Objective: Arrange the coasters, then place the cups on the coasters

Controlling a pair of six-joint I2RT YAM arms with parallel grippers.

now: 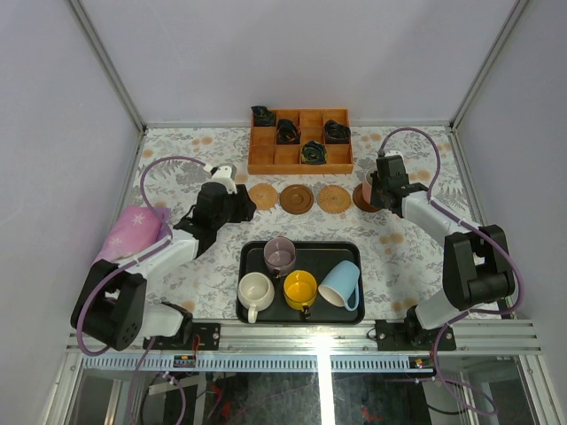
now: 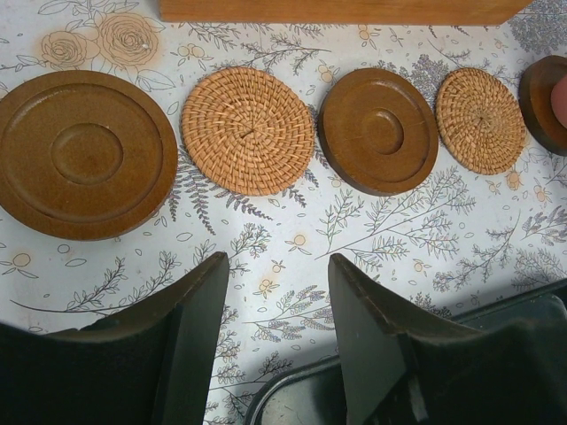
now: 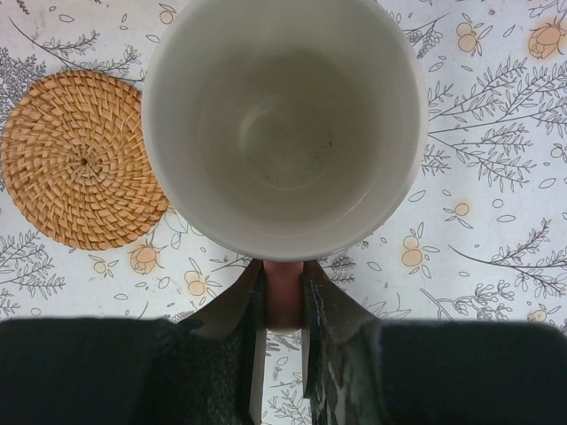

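At the row's right end, the right gripper [image 3: 283,297] has its jaws pinched on the handle of the pink cup [image 3: 282,124], which sits over the dark coaster [image 2: 536,111]. It is best lowered level and centred before release. The left gripper [image 2: 276,301] hovers with jaws half-open and empty.

Left arm [image 1: 168,252]: runs from its base along the left side of the black tray [image 1: 321,251], forearm angled inward. Left gripper [image 2: 279,266] sits just beyond the tray's far-left corner. Jaws stand partly apart, nothing between them.

Right arm [image 1: 443,221]: elbow folded to the right of the tray, forearm reaching past the tray's far-right corner. Right gripper [image 3: 283,279] points down, jaws pinched narrow on the handle of the pink cup [image 3: 283,115].
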